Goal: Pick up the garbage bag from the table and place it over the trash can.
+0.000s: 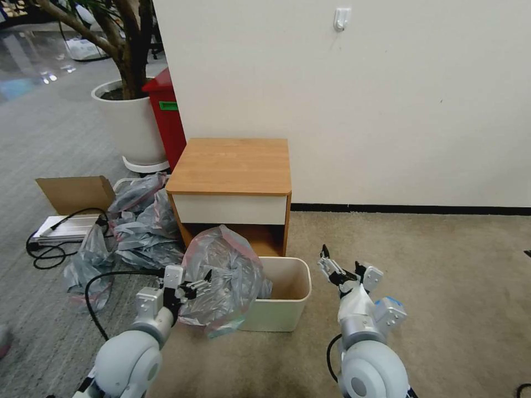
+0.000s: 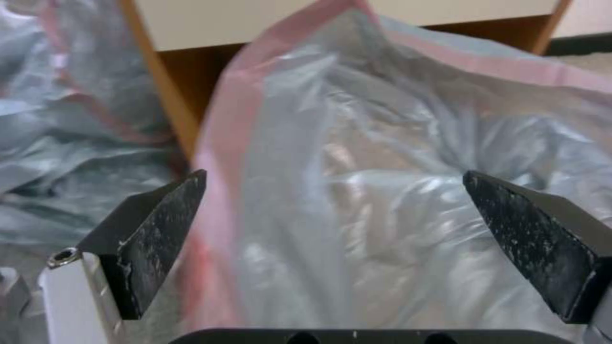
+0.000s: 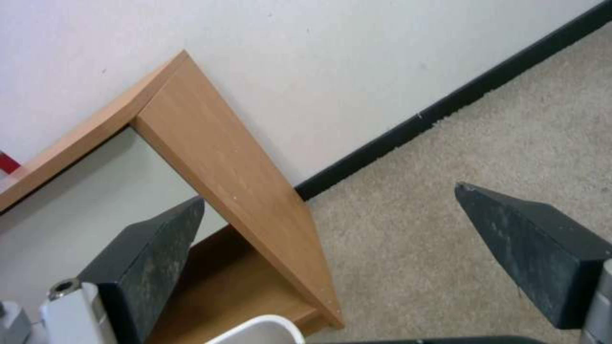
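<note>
The garbage bag (image 1: 224, 271), grey crinkled plastic with a pinkish-red rim band, hangs bunched over the left end of the beige trash can (image 1: 298, 279); part of it drops inside. The can stands on the carpet in front of the wooden table (image 1: 232, 166), whose top is bare. My left gripper (image 1: 203, 287) is open at the bag's left side. In the left wrist view the bag (image 2: 382, 157) lies just beyond the spread left gripper (image 2: 333, 177). My right gripper (image 1: 340, 264) is open, right of the can, with nothing in it. The right wrist view shows the right gripper (image 3: 328, 193), the table's side (image 3: 236, 177) and the can's rim (image 3: 261, 329).
Several more grey bags (image 1: 144, 221) lie on the floor left of the table, beside a cardboard box (image 1: 74, 193) and black cables (image 1: 52, 249). A red bin (image 1: 166, 116) and white plant pot (image 1: 130, 124) stand behind. Open carpet (image 1: 431, 276) lies to the right.
</note>
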{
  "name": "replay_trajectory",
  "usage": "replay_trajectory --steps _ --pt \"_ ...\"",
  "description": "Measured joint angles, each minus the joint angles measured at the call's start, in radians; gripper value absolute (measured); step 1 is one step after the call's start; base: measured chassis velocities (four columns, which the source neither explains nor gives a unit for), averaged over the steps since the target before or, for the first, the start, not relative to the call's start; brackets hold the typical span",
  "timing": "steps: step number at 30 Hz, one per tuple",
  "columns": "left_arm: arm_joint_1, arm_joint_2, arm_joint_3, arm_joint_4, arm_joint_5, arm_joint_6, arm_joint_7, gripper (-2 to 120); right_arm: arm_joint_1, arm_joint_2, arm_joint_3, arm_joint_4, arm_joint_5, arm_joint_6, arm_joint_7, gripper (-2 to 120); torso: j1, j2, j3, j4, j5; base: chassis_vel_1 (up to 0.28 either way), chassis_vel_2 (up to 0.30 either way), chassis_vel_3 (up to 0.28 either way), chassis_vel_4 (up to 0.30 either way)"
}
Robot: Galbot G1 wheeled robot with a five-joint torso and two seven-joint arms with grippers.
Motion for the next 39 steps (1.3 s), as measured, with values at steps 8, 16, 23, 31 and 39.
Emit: replay_trajectory --steps 8,16,23,31,39 --pt "-0.058 -0.023 0.043 0.053 -0.037 0.032 0.006 100 -0.015 0.019 -0.002 0.000 -0.036 0.012 -0.018 100 0.000 0.000 0.000 0.0000 0.0000 0.000 0.000 0.000 0.000" --pt "-0.099 -0.047 0.077 0.094 -0.038 0.047 -0.006 100 -0.035 0.024 0.005 -0.004 -0.062 0.025 -0.029 100 0.000 0.000 0.000 0.0000 0.0000 0.000 0.000 0.000 0.000" --pt "-0.157 -0.090 0.137 0.130 -0.113 0.098 -0.058 100 -0.050 0.030 0.005 0.001 -0.081 0.030 -0.035 100 0.000 0.000 0.000 -0.0001 -0.0001 0.000 0.000 0.000 0.000" --pt "-0.150 -0.090 0.126 0.125 -0.115 0.076 -0.076 100 -0.057 0.031 0.012 -0.003 -0.085 0.036 -0.041 100 0.000 0.000 0.000 0.0000 -0.0001 0.000 0.000 0.000 0.000" --pt "-0.132 -0.081 0.076 0.099 -0.174 0.081 -0.091 100 -0.041 0.040 -0.009 -0.024 -0.090 0.037 -0.045 100 0.000 0.000 0.000 0.0001 0.0000 0.000 0.000 0.000 0.000"
